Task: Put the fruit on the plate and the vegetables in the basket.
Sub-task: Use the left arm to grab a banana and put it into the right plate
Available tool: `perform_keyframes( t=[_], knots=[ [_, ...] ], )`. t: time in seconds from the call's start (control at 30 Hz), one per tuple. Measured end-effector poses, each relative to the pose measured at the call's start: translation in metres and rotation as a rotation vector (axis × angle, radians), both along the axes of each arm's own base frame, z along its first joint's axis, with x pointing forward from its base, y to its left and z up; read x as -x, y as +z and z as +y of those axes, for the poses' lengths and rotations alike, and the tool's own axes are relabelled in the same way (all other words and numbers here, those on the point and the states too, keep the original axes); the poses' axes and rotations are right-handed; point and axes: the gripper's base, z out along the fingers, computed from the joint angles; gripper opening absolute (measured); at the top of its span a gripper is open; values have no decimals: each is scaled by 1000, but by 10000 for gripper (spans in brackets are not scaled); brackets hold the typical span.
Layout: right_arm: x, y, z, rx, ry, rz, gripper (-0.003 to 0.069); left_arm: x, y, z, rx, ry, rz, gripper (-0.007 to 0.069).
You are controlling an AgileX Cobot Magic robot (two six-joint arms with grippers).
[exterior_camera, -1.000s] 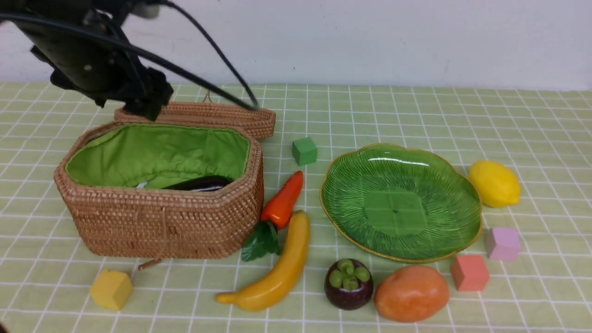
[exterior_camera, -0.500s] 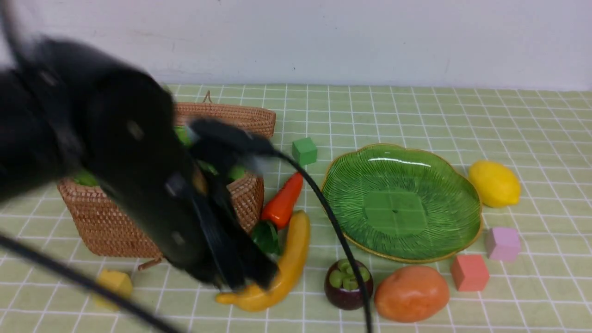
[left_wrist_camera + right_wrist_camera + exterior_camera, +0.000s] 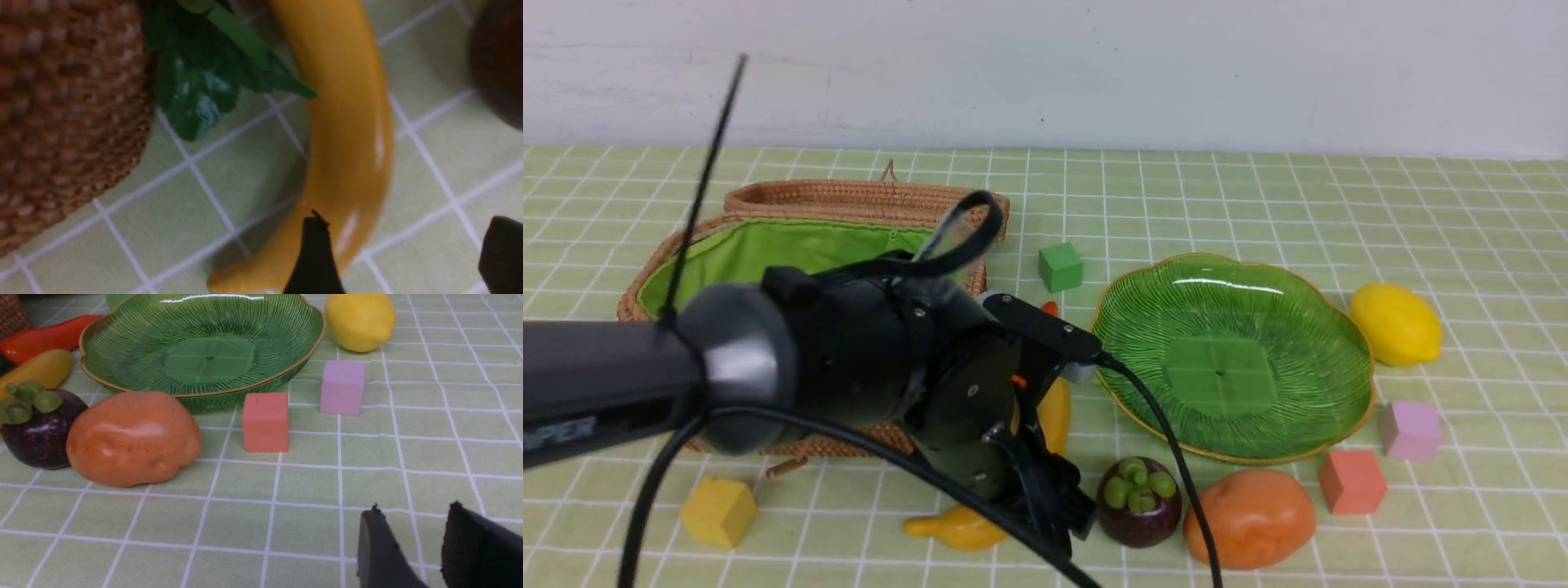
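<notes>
The left tool (image 3: pixel 404 220), wide open and empty, hovers over the curved end of the banana (image 3: pixel 347 134) lying on the counter (image 3: pixel 245 171) beside the basket (image 3: pixel 61 122); the grasp seems at hand, needing a squeeze, then a lift toward the plate (image 3: pixel 1282 327).

Long yellow banana (image 3: pixel 347 122) lay near the brown woven basket (image 3: pixel 61 122).
Round orange-brown potato (image 3: pixel 130 437) sat just beside the dark purple mangosteen (image 3: pixel 36 433).

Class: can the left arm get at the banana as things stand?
Probably yes. The left gripper hangs open close over the banana, whose tail end lies bare; the carrot leaves crowd only its other half.
</notes>
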Motion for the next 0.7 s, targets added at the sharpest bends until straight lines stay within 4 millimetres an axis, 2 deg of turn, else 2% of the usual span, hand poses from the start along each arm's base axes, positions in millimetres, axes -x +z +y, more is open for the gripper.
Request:
perform_keyframes(
  t=[0.2, 0.33, 0.5, 0.7],
  knots=[
    [0, 0, 0, 0, 0, 0, 240, -7, -15, -2, -26, -11, -6, 493],
    [0, 0, 0, 0, 0, 0, 240, -9, -22, -3, -36, -15, -2, 444],
    [0, 0, 0, 0, 0, 0, 240, -10, -30, -5, -48, -21, 9, 320],
    [0, 0, 0, 0, 0, 0, 240, -9, -27, -4, -57, -21, 15, 316]
  ],
)
